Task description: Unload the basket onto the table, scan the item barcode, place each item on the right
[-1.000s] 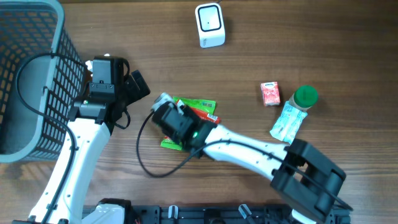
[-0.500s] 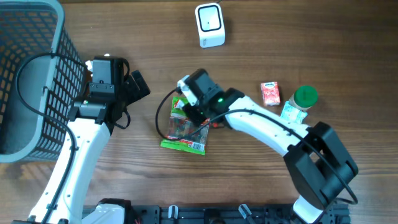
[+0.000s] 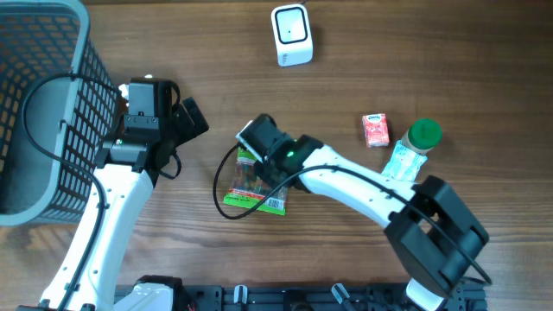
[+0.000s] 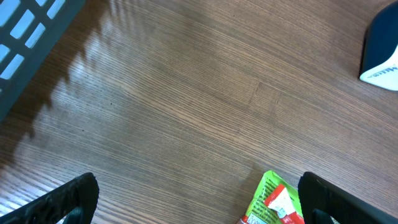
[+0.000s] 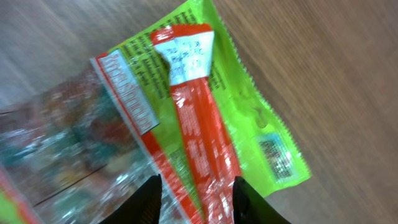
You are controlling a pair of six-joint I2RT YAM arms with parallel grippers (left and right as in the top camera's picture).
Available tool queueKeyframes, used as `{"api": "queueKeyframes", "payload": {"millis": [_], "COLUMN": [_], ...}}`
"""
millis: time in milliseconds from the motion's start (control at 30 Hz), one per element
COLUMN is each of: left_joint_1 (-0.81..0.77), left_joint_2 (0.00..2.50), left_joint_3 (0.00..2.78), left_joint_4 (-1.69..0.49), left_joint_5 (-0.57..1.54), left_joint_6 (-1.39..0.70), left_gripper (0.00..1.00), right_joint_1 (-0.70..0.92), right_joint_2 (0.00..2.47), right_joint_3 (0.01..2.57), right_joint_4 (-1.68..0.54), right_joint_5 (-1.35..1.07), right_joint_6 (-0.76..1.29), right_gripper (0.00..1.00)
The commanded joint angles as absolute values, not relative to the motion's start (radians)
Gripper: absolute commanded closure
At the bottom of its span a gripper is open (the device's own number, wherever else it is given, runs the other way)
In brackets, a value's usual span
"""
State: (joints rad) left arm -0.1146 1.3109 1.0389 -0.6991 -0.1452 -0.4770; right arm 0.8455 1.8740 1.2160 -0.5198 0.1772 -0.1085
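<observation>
Your right claw (image 5: 199, 200) is part open over the green gummy candy packet (image 5: 249, 124) at the middle of the desk (image 3: 449, 52), while your left claw (image 4: 199, 196) stands wide apart.

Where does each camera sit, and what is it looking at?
Overhead: above the table, looking straight down; both arms show.
Left wrist: on the left arm, looking down at wood; the open left gripper has fingers framing the bottom corners.
Right wrist: on the right arm, close over the green packet; the right gripper's parted fingers show over it at the bottom.
Shared: all three see the packet; overhead and left wrist also see the white scanner.
</observation>
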Motion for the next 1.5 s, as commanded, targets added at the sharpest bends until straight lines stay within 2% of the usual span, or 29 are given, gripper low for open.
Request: {"api": "queueKeyframes", "payload": {"millis": [0,300,333,467,533,667,867,1100,1267,1333,1467], "left_joint_1": [-0.108,-0.108,-0.108,-0.108,-0.108,-0.108,-0.108,-0.108,-0.108,-0.108,-0.108], "left_joint_2": [1.312,1.312,1.312,1.312,1.312,1.312,1.312,1.312,1.312,1.312,1.312], "left_joint_3": [1.047,1.047,1.047,1.047,1.047,1.047,1.047,1.047,1.047,1.047,1.047], "left_joint_4": [-0.699,-0.699,-0.699,-0.699,-0.699,-0.699,-0.699,-0.699,-0.699,-0.699,-0.699], "left_joint_5": [-0.155,-0.155,-0.155,-0.155,-0.155,-0.155,-0.155,-0.155,-0.155,-0.155,-0.155], "left_joint_6": [-0.476,-0.476,-0.476,-0.475,-0.476,-0.476,-0.476,-0.476,-0.476,-0.476,-0.476], "left_gripper": [0.0,0.0,0.0,0.0,0.0,0.0,0.0,0.0,0.0,0.0,0.0], "right_joint_1": [0.851,0.852,0.852,0.852,0.852,0.836,0.711,0.624,0.604,0.601,0.6], "right_joint_2": [1.929,2.003,2.003,1.985,1.94,1.823,1.807,1.918,1.962,1.962,1.962], "right_joint_3": [1.217,1.217,1.217,1.225,1.227,1.227,1.214,1.179,1.179,1.179,1.179], "right_joint_4": [-0.501,-0.456,-0.456,-0.449,-0.452,-0.453,-0.446,-0.419,-0.42,-0.421,-0.432], "right_joint_5": [0.276,0.273,0.274,0.269,0.233,0.068,-0.453,-0.765,-0.727,-0.67,-0.583], "right_joint_6": [-0.159,-0.161,-0.161,-0.126,-0.107,-0.047,0.16,0.212,0.21,0.21,0.209], "right_gripper": [0.62,0.62,0.64,0.81,0.82,0.85,0.91,0.9,0.88,0.82,0.76]}}
